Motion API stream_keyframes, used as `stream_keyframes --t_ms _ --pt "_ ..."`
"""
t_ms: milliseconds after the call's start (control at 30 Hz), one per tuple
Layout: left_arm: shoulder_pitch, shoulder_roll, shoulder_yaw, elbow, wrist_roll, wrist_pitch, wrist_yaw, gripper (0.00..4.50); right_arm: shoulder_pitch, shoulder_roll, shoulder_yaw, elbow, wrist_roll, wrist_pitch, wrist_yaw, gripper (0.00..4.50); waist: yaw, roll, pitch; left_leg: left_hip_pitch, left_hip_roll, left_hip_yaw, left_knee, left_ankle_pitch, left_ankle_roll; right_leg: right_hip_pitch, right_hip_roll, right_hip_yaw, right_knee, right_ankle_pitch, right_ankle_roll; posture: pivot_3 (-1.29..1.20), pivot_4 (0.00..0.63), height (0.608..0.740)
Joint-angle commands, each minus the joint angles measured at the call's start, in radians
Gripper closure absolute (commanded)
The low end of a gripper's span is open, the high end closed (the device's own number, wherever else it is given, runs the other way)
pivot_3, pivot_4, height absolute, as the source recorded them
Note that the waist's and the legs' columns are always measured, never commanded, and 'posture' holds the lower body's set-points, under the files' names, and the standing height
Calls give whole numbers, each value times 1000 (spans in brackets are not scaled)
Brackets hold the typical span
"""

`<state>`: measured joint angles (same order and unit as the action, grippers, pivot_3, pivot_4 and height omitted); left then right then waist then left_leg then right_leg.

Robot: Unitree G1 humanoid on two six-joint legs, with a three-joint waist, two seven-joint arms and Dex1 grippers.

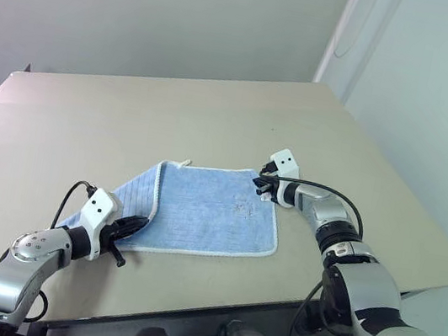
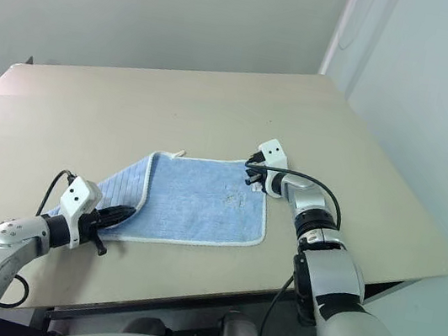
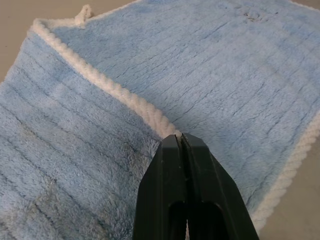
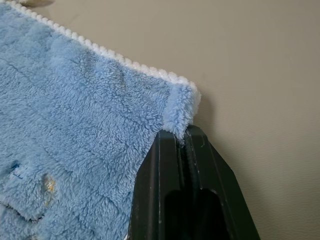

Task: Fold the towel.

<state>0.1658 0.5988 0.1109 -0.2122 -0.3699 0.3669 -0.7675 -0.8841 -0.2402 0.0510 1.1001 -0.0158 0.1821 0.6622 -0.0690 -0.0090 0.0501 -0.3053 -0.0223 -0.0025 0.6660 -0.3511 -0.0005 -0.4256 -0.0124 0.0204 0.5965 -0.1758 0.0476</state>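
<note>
The light blue towel lies flat on the tan table, its left part folded over as a ribbed flap with white edging. Its small white loop tag sits at the far edge. My left gripper is at the towel's near-left side, and in the left wrist view the gripper is shut, pinching the flap's white edging. My right gripper is at the far-right corner. The right wrist view shows that gripper shut on this corner, which curls up between the fingers.
The table's front edge runs close behind my arms and its right edge drops off beside the right arm. A pale wall stands behind the table.
</note>
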Motion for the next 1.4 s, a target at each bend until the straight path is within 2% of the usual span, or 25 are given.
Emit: stream_keyframes --t_ms 33,267,400,500,600,733,833,900,1033,1100,1200,1267,1400 --pt "-25 38 97 -13 -43 30 6 4470 -5 -12 -25 -5 8 -19 -32 4500 0 0 0 0 0 0 0 0 0 0 0 0 0 0 0 0 0 740" --pt "-122 98 258 86 -91 70 42 4470 -15 -17 -68 -29 47 -67 -29 4500 -1 0 0 0 0 0 0 0 0 -2 0 0 0 0 0 0 0 740" --pt "-280 142 316 274 -62 26 87 4470 -60 -24 -136 -20 87 -167 -96 4500 0 0 1 -1 0 -1 -1 0 0 -3 0 -1 0 1 1 0 0 740" --pt "-440 166 287 465 7 -61 123 4470 -100 -27 -188 7 125 -249 -102 4500 -1 1 1 -2 0 -1 -1 0 0 -4 0 -2 0 3 -3 0 0 740" --pt "-649 184 227 746 119 -198 192 4470 -133 -28 -209 30 129 -357 -106 4500 0 0 1 -3 -1 -2 -1 0 0 -5 -1 -2 -1 3 -3 0 0 740" --pt "-882 175 206 1043 173 -410 234 4470 -178 -37 -220 57 130 -484 -100 4500 -1 -1 0 -5 -1 -2 -1 0 0 -8 -2 -2 -1 3 -3 0 0 740" --pt "-1009 164 206 1197 182 -548 247 4470 -215 -48 -249 77 149 -573 -111 4500 0 -2 -1 -18 -2 -2 -1 2 -4 -21 -5 -2 1 7 -2 0 0 740" --pt "-1040 157 186 1243 195 -642 202 4470 -227 -58 -257 81 150 -625 -94 4500 -1 -2 -1 -21 -3 -2 -2 2 -5 -24 -6 -2 1 7 -2 0 0 740" --pt "-983 150 184 1227 192 -803 146 4470 -169 -61 -259 53 158 -770 -38 4500 -2 -2 -1 -34 -4 -2 -2 5 -10 -37 -7 -2 1 8 -1 0 0 740" --pt "-890 140 214 1147 133 -819 68 4470 -113 -55 -260 24 185 -809 40 4500 -3 -1 -2 -34 -4 -2 -4 5 -9 -37 -7 -2 0 8 -1 0 0 740" --pt "-671 134 248 947 48 -783 -30 4470 -21 -46 -271 -48 237 -832 120 4500 -4 -1 -2 -33 -3 -1 -5 3 -6 -37 -7 -1 0 8 -1 0 0 740" --pt "-510 130 278 800 -3 -739 -61 4470 65 -27 -293 -163 334 -774 212 4500 -5 0 -2 -34 -3 -1 -4 3 -6 -37 -8 -1 1 8 -1 0 0 740" --pt "-253 132 335 572 -92 -621 -96 4470 333 -29 -252 -546 505 -465 351 4500 14 -1 -2 -33 -2 -2 -2 3 -5 -36 -8 -2 2 8 -1 0 0 740"
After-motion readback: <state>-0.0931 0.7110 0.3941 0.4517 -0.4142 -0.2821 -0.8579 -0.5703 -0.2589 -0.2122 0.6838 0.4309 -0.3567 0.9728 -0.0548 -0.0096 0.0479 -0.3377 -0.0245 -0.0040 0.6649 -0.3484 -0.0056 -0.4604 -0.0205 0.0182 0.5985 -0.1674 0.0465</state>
